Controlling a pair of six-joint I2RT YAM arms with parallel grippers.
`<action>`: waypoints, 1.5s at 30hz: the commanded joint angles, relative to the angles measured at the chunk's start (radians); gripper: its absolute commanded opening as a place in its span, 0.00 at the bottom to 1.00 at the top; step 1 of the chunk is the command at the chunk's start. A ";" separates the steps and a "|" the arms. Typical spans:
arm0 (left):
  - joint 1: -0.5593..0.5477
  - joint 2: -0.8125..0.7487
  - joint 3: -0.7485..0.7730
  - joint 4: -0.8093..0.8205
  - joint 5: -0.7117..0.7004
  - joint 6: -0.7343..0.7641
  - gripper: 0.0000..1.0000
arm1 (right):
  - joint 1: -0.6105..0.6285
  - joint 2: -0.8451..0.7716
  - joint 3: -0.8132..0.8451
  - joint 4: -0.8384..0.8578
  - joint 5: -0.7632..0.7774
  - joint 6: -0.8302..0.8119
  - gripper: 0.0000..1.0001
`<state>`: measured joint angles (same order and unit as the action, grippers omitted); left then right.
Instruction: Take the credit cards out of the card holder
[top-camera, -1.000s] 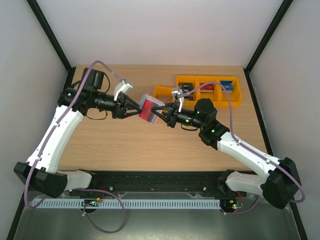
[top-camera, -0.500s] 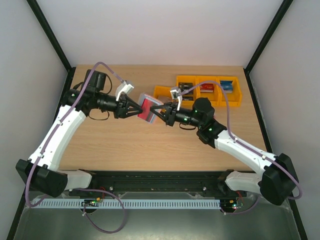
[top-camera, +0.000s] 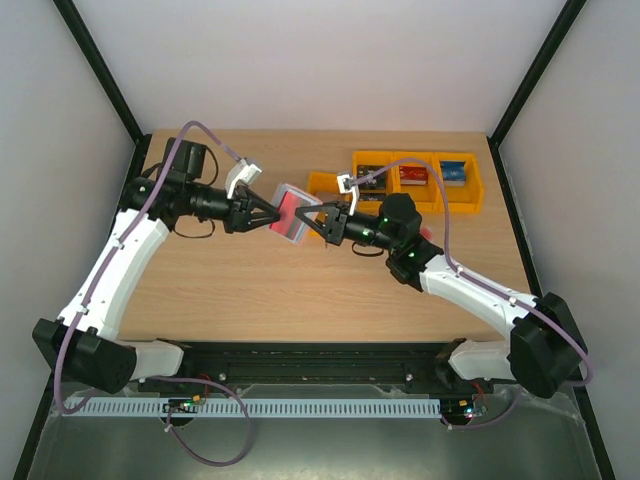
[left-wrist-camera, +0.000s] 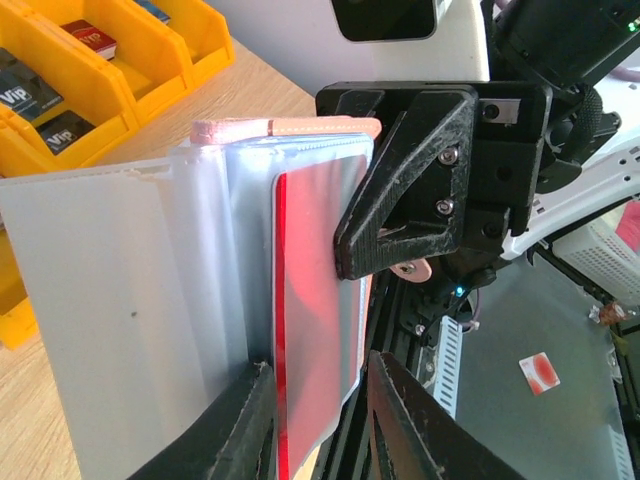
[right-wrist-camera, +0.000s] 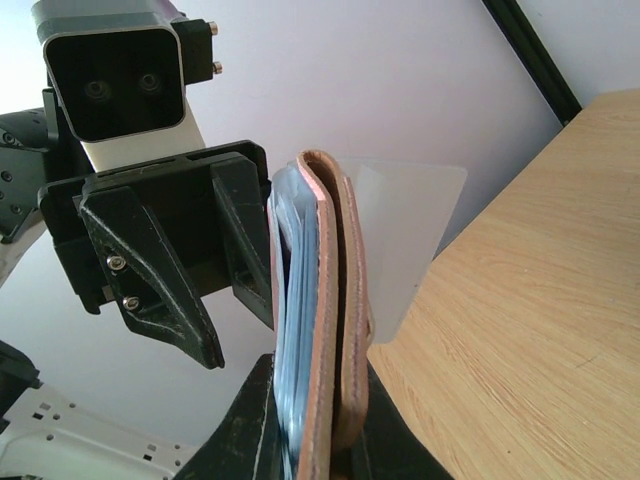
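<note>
The pinkish-brown card holder (top-camera: 296, 218) hangs open in the air above the table's middle, with my right gripper (top-camera: 316, 223) shut on its leather covers (right-wrist-camera: 335, 330). Clear sleeves (left-wrist-camera: 130, 300) fan out from it, and blue-grey edges (right-wrist-camera: 296, 300) show inside. A red credit card (left-wrist-camera: 315, 330) sticks out of a sleeve. My left gripper (left-wrist-camera: 318, 372) straddles that card's free end. One finger (left-wrist-camera: 245, 400) lies against the card's red edge, and a narrow gap is left at the other finger (left-wrist-camera: 395, 400). The right gripper's black finger (left-wrist-camera: 410, 190) lies over the holder's far side.
Orange bins (top-camera: 415, 180) with cards in them stand in a row at the back right of the wooden table (top-camera: 250, 290). A small pink-red flat thing (top-camera: 427, 233) lies beside the right arm. Black frame posts run along both sides.
Both grippers and the holder have shifted slightly left and back. The left jaws have narrowed around the red card. The right grip is unchanged.
</note>
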<state>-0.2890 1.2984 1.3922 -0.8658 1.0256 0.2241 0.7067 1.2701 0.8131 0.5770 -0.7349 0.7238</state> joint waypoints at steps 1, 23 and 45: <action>-0.040 0.004 0.034 -0.044 0.229 -0.006 0.27 | 0.007 0.030 0.070 0.082 0.114 0.010 0.02; -0.037 0.054 -0.040 0.153 0.267 -0.152 0.39 | 0.040 0.149 0.110 0.299 -0.210 0.091 0.02; -0.039 0.028 -0.008 0.088 0.196 -0.049 0.02 | 0.039 0.067 0.122 0.067 -0.031 -0.064 0.02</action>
<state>-0.2474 1.3125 1.3636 -0.7723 1.0607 0.1749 0.6800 1.3399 0.8616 0.6449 -0.8223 0.7258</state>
